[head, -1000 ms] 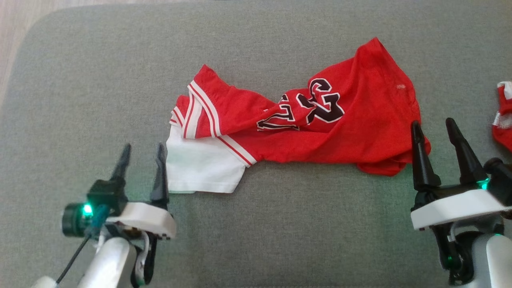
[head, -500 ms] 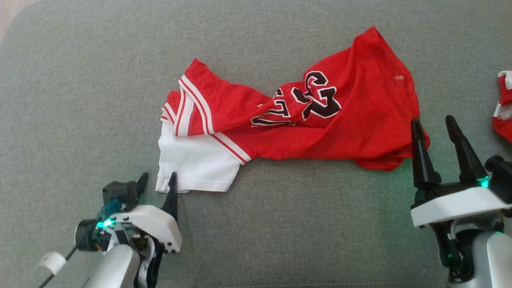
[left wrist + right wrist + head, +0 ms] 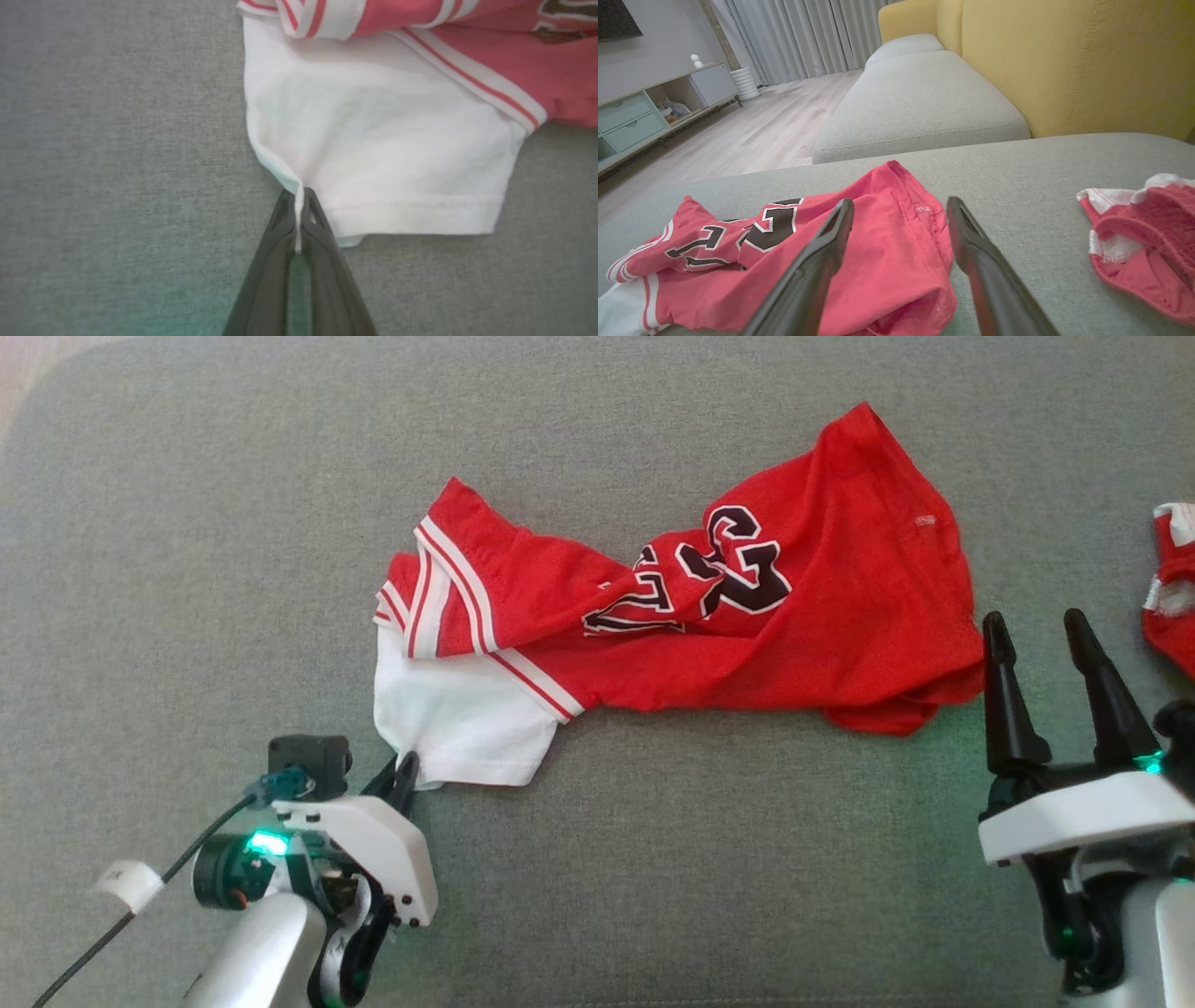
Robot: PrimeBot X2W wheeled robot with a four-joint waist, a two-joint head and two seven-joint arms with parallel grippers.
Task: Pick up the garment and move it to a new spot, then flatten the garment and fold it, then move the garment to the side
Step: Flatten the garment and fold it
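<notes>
You're working over a grey sofa cushion [image 3: 653, 896], with a yellow backrest [image 3: 1064, 60] behind it, a second grey seat [image 3: 920, 107] beyond, then pale wooden floor [image 3: 761, 126], grey curtains [image 3: 808, 37] and a low cabinet with teal drawers [image 3: 630, 121] along the wall. The red jersey [image 3: 794, 616] lies crumpled across the middle of the cushion, black numerals up, its white sleeve [image 3: 457, 719] at your left end. Your left fingers [image 3: 275, 242] are pressed together, and they've got a thin ridge of that white sleeve's corner pinched between the tips, right at the hem. Your right fingers [image 3: 1008, 709] are spread wide with nothing between them, tips just beside the jersey's red end; whether they touch it, you cannot tell. Another red-and-white garment [image 3: 1172, 616] sits bunched at the far right.
</notes>
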